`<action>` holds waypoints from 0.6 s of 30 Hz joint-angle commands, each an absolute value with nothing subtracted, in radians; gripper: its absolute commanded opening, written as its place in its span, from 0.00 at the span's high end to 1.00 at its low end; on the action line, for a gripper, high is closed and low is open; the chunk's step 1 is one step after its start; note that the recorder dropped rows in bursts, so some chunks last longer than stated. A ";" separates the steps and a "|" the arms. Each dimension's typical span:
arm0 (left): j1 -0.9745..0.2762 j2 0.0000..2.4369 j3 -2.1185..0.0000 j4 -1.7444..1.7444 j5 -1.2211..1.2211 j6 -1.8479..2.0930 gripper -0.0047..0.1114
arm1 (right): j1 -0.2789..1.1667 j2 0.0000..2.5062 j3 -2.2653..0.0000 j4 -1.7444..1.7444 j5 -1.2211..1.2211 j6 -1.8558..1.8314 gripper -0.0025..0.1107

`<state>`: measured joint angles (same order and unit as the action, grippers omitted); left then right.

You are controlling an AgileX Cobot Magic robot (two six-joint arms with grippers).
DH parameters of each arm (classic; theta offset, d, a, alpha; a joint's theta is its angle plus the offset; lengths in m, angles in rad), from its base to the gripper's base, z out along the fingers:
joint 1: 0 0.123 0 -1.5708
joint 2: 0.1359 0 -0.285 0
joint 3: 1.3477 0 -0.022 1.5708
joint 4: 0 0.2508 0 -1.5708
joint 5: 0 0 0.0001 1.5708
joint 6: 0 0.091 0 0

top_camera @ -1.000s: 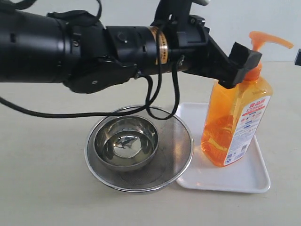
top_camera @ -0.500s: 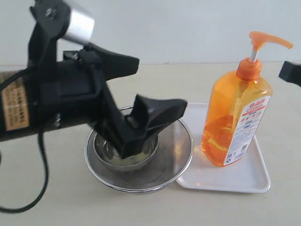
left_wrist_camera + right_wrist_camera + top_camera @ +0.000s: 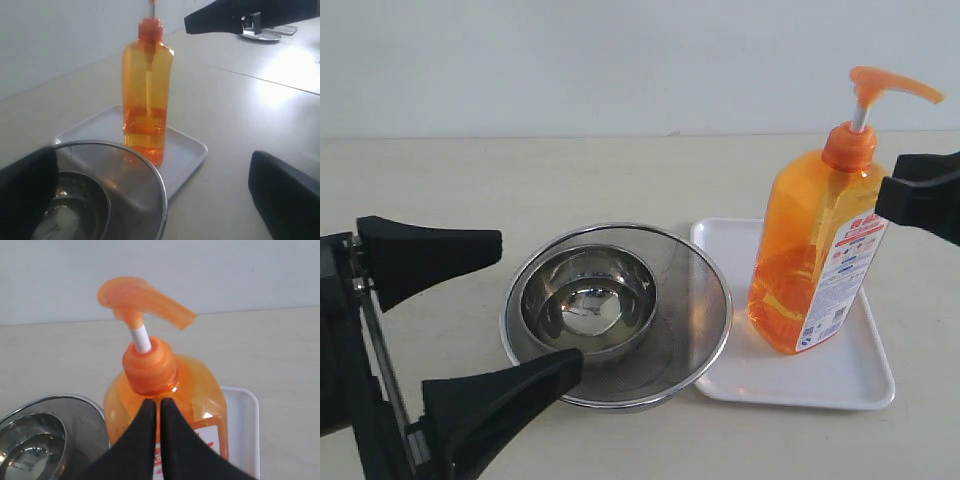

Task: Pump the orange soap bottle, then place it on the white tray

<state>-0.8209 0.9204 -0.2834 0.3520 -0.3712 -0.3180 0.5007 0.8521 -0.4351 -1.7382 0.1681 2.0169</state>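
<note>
translucent orange soap bottle (image 3: 800, 260) with white red-lettered label (image 3: 853, 272), white tray (image 3: 800, 385), silvery steel bowls (image 3: 695, 300), beige table (image 3: 470, 180)

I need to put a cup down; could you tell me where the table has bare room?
The table is bare behind the bowls, left of the bottle. The tray has a bare strip in front of the bottle. Crowded: where the bowls meet the tray, around the open left tool, and by the shut right tool beside the bottle.
</note>
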 commanded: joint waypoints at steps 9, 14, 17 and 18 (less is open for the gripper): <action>-0.818 0.867 -0.234 0.243 -0.377 -0.257 0.14 | 0.498 0.847 -0.430 -1.744 0.093 2.013 0.98; -0.818 0.867 -0.234 0.250 -0.367 -0.253 0.14 | 0.498 0.847 -0.430 -1.744 0.114 2.013 0.98; -0.818 0.867 -0.234 0.250 -0.369 -0.253 0.14 | 0.498 0.847 -0.430 -1.744 0.125 2.013 0.98; -0.818 0.867 -0.234 0.250 -0.369 -0.253 0.14 | 0.498 0.847 -0.430 -1.744 0.125 2.013 0.98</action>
